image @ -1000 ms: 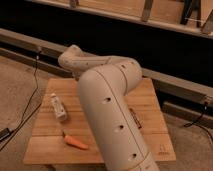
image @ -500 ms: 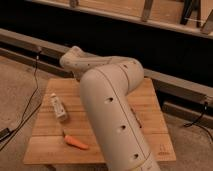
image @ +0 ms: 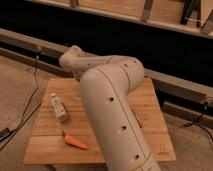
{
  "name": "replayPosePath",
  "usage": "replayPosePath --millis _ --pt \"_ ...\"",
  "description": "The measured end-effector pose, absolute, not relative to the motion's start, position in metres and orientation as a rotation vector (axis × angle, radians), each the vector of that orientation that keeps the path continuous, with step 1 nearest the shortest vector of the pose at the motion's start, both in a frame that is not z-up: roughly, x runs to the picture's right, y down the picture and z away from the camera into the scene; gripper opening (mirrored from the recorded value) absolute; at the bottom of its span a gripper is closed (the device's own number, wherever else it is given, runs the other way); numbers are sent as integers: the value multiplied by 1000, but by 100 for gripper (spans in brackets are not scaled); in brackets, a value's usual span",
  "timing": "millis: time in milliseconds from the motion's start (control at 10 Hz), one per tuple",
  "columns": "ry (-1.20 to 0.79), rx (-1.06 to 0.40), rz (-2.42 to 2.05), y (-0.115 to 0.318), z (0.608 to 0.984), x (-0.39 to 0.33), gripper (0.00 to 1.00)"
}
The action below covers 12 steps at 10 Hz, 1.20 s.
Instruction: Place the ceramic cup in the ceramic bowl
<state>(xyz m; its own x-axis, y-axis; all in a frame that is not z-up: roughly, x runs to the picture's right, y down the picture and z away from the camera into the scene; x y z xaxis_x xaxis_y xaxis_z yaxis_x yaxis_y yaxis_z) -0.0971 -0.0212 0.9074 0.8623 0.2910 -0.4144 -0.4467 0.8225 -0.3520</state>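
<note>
Camera view: arm (image: 112, 105) covers mid table (image: 150, 120); gripper hidden behind it, grip state can't tell. Bottle (image: 59, 107) lies left, carrot (image: 76, 142) near front.

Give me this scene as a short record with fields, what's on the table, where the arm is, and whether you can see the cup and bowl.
surface: wooden table
arm: white robot arm bent over the table's middle
end effector: not in view
bottle: white labelled bottle, lying at table's left
carrot: orange carrot, near front edge, apart from bottle
ceramic cup: not visible
ceramic bowl: not visible
</note>
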Motion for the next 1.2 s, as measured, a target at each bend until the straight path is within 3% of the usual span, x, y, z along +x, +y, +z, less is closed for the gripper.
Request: replayPosePath --millis 400,900,1200 --pt "395 -498 439 -33 865 -90 80" --pt "385 -763 558 -36 786 -85 80" --pt "360 -856 594 -36 767 -84 80"
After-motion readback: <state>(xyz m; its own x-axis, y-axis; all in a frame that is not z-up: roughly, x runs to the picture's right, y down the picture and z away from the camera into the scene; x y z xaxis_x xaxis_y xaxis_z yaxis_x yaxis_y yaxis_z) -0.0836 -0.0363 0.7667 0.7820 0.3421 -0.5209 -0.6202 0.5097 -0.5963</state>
